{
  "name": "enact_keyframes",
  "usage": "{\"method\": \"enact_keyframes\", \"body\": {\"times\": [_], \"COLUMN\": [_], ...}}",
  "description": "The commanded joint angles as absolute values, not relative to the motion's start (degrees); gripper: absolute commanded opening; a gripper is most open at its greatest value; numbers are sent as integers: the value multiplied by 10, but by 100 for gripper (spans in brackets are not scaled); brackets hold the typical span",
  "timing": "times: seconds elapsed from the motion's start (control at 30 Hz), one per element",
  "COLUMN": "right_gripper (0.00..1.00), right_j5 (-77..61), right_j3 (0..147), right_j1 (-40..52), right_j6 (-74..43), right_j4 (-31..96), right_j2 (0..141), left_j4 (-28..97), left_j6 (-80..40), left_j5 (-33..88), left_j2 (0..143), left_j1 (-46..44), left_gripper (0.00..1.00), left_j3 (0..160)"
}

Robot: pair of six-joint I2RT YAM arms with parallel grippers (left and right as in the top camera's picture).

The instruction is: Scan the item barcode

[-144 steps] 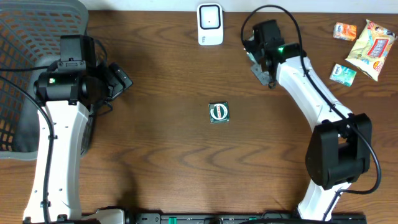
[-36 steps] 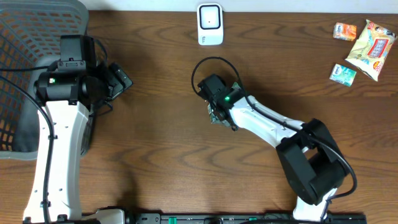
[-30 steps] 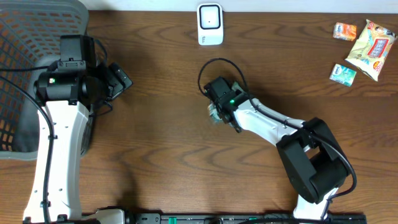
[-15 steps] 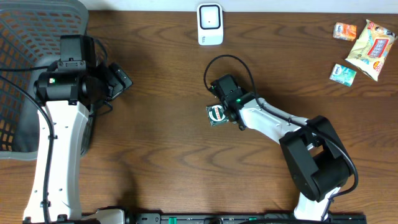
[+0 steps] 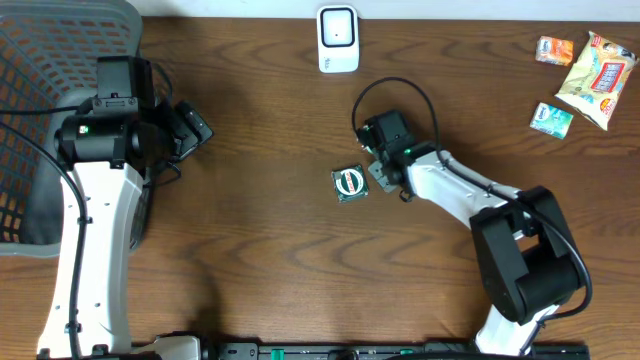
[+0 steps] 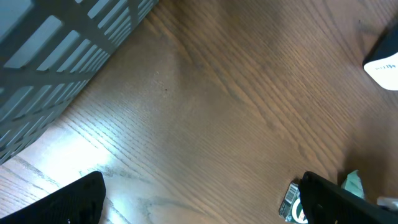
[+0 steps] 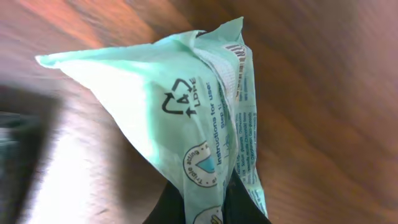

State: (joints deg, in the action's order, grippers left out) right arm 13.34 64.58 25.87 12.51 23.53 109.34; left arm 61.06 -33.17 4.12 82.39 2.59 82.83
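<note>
Hidden: in the right wrist view my fingertips (image 7: 247, 206) are mostly cut off by the bottom edge, and the small print on the pale green sachet (image 7: 186, 112) is partly blurred.
Right end effector (image 5: 383, 173): pressed together, pinching the pale green sachet by its lower end.
Dark green sachet (image 5: 350, 183): one, flat on the surface (image 5: 260, 230) at centre frame, just left of my right end effector. It is not the pinched one.
Left end effector (image 5: 195, 130): spread wide, at centre left.
Scanner (image 5: 338, 40): one, top centre.
Snack packets (image 5: 598, 68): three, upper right.
Basket (image 5: 40, 90): one, upper left, cut off by the frame.
</note>
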Motion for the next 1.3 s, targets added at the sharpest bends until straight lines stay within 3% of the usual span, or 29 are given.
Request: {"method": "enact_keyframes", "body": {"times": [0.0, 0.23, 0.4, 0.83, 1.07, 1.17, 1.27], "right_gripper": [1, 1, 1, 6, 8, 14, 10], "right_j5": [-113, -515, -605, -639, -544, -512, -448], "right_j3": [682, 722, 695, 618, 580, 568, 567], "right_j1": [237, 154, 109, 25, 1, 0, 0], "right_j6": [85, 86, 86, 27, -17, -17, -17], "right_j4": [269, 255, 265, 242, 240, 240, 242], "right_j2": [1079, 1057, 1073, 1089, 1089, 1089, 1089], "left_j4": [610, 610, 610, 610, 611, 611, 611], "left_j6": [-332, -332, -332, -332, -332, -332, -332], "left_j5": [34, 34, 34, 34, 34, 34, 34], "left_j2": [824, 824, 824, 824, 824, 824, 824], "left_j1": [29, 29, 29, 29, 29, 29, 29], "left_gripper": [98, 98, 98, 98, 98, 98, 98], "left_j3": [828, 828, 828, 828, 828, 828, 828]}}
